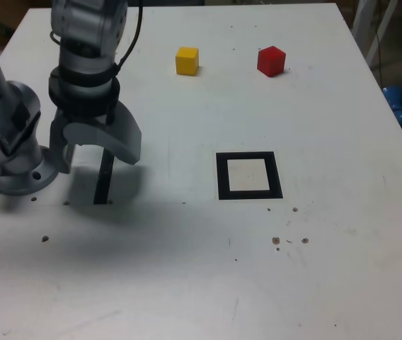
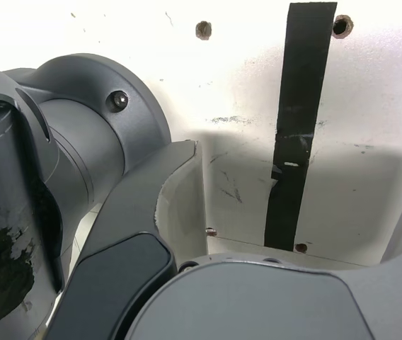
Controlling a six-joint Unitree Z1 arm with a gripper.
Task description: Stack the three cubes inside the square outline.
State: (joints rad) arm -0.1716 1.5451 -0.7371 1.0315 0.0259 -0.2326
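Observation:
Two cubes sit toward the far side of the white table in the exterior view: a yellow cube [image 1: 187, 60] and, to its right, a red cube [image 1: 271, 61]. The square outline [image 1: 221, 176], a thick black frame with a pale centre, lies nearer the middle, with nothing inside it. My gripper [image 1: 95, 152] hangs at the exterior view's left, pointing down, open and empty, well away from both cubes and the outline. In the wrist view the gripper [image 2: 293, 212] has its jaws spread wide over bare table, and no cube shows there.
A thin black strip [image 1: 104, 177] [image 2: 293, 127] lies on the table right under the gripper. The arm's grey base [image 1: 10, 166] stands at the exterior view's left edge. Small screw holes [image 2: 203, 29] dot the tabletop. A blue object [image 1: 397, 103] sits beyond the table's right edge.

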